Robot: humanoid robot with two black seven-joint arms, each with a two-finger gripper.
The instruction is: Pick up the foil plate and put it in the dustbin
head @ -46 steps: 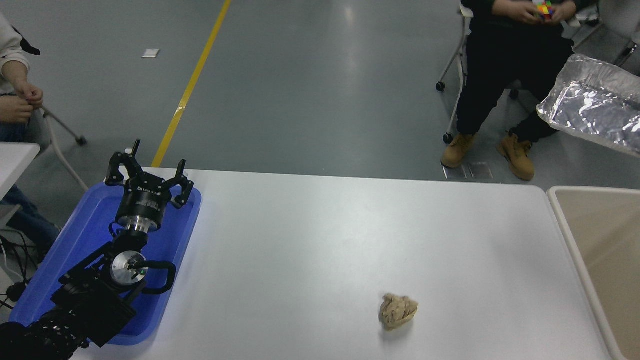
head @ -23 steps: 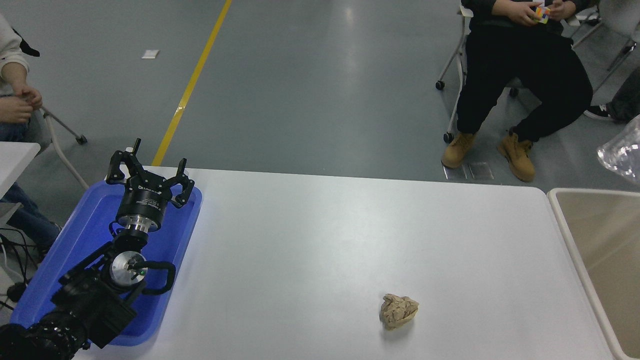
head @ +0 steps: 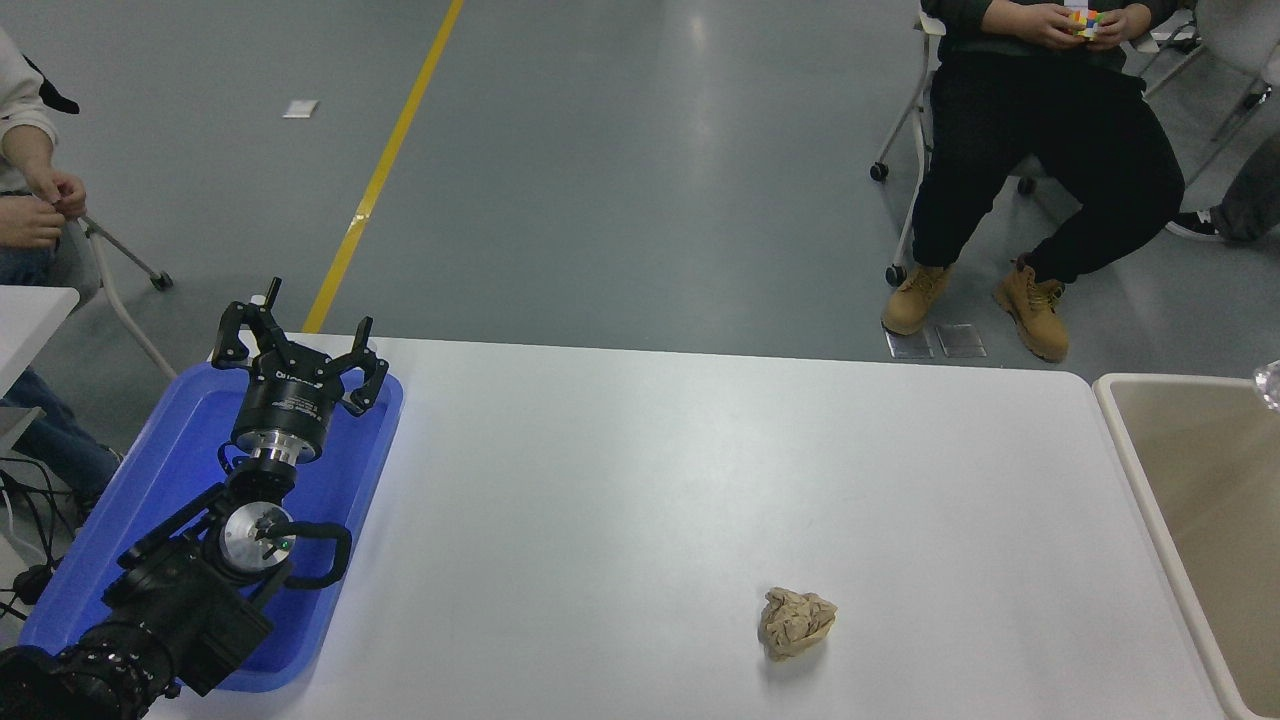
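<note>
Foil plate (head: 1272,383): only tiny shiny silver sliver showing at right edge, sitting just above bin's far rim; rest out of view. Bin (head: 1135,455): beige, thick cream rim, rounded corner, standing against table's right end, partly cropped.

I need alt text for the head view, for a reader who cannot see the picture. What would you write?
A white table holds a crumpled tan paper ball near its front, with a beige dustbin at the right edge and only a sliver of the foil plate showing above it. The left tool is open over a blue tray at the left.
</note>
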